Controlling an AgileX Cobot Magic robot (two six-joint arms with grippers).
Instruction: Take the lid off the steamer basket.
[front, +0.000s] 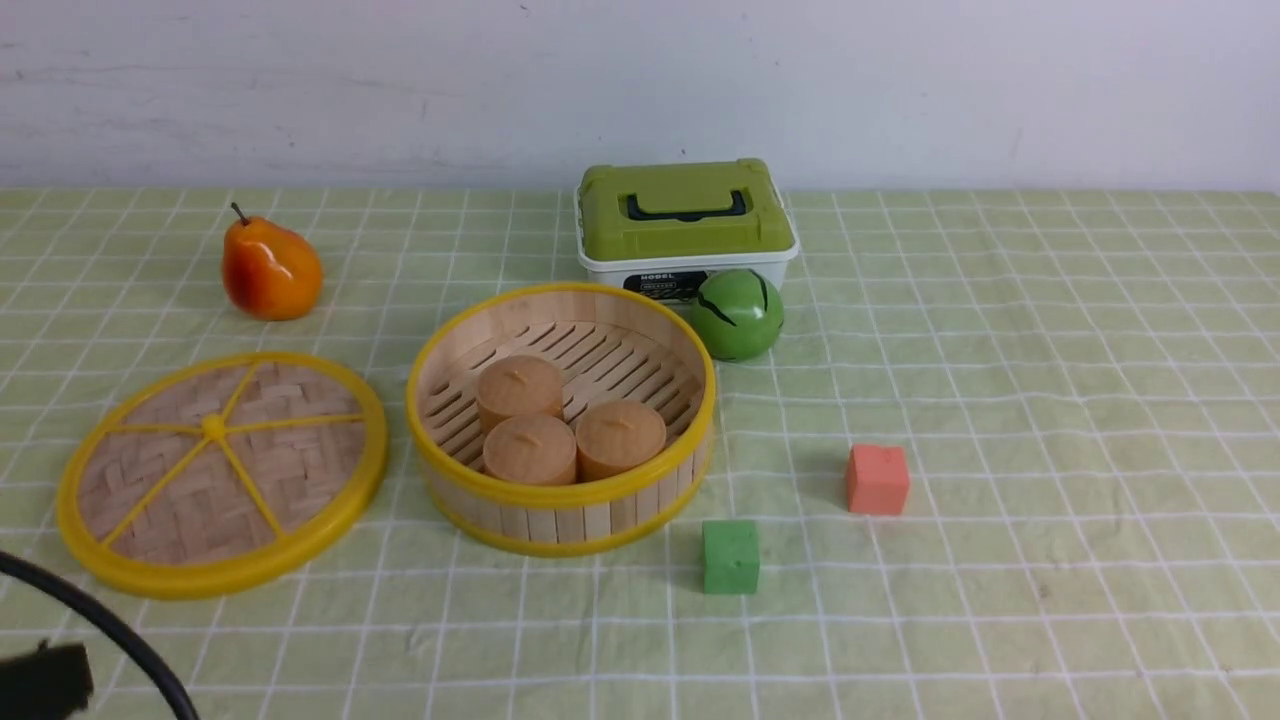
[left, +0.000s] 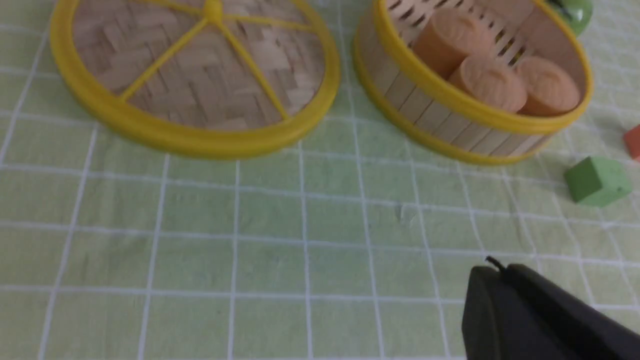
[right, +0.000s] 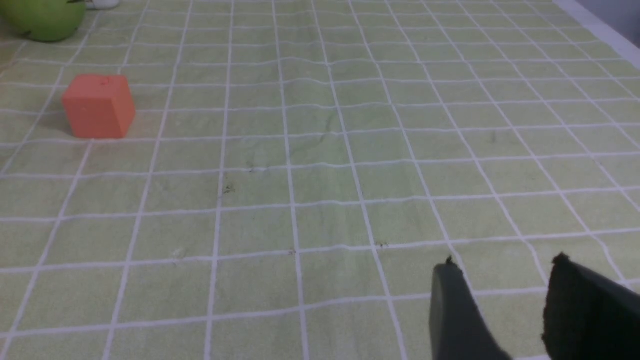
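Front view: lid (front: 330, 510) lies flat on the table, well to the left of the steamer basket (front: 560, 515) and apart from it. Its woven bamboo disc carries a thick yellow rim, yellow spokes and a centre knob. Basket stands upright and uncovered, pale slat walls between yellow rims, three brown buns (front: 530, 450) on its slatted floor. Left claw (left: 515, 290) is clenched on nothing; right claw (right: 500, 280) is released, its fingers apart and empty. Both are cut off by their wrist views' edges; the dark part (front: 45, 680) in the front view's corner is hard to make out. Surface: green cloth (front: 1000, 600) with a pale grid, slightly creased. Behind it, a plain pale wall (front: 900, 90).
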